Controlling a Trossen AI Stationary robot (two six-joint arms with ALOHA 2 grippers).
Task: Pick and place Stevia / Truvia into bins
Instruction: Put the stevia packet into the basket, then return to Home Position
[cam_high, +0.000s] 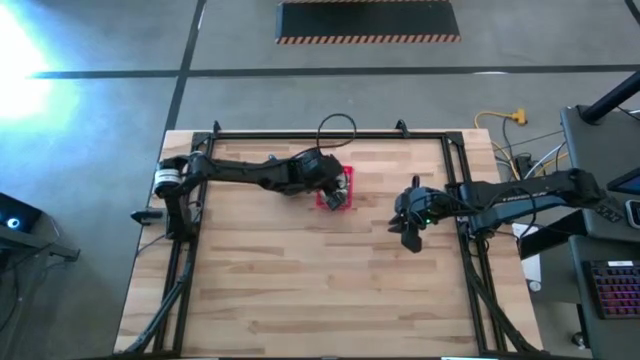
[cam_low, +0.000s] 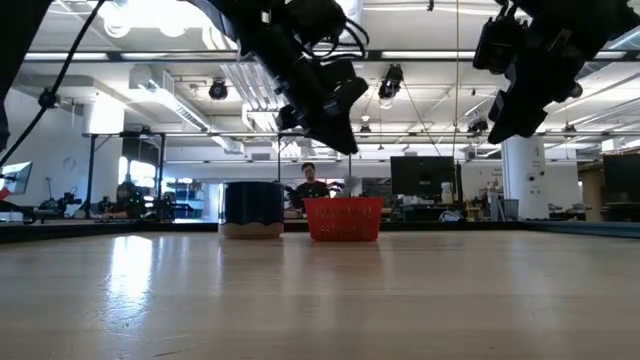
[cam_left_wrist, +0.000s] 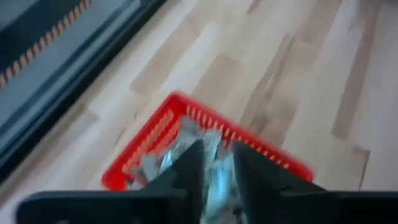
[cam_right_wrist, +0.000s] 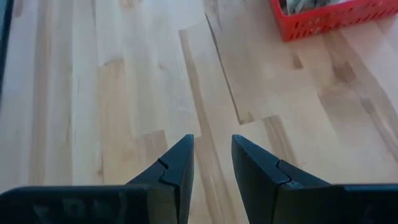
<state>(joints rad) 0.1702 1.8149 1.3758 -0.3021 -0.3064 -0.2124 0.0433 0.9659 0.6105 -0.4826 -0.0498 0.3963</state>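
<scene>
The red basket (cam_left_wrist: 152, 134) stands on the wooden table, right of centre toward the far edge, and also shows in the high view (cam_high: 324, 201) and low view (cam_low: 343, 218). Pale sachets (cam_left_wrist: 177, 140) lie heaped inside it. My left gripper (cam_left_wrist: 217, 152) hangs just above the basket (cam_low: 335, 125), slanting down, its fingers a little apart with a pale sachet (cam_left_wrist: 217, 183) showing in the gap. My right gripper (cam_right_wrist: 212, 146) is open over bare wood a little right of the table's middle, with nothing between its fingers. My left gripper has a pale, blurred sachet in the gap between its fingers, over the basket. I cannot tell whether the fingers touch it.
A dark blue round mug (cam_low: 252, 208) stands just beside the basket; in the high view my left arm hides it. A black frame (cam_high: 330, 135) runs along the table's far and side edges. Bare wood lies between the basket and the near edge.
</scene>
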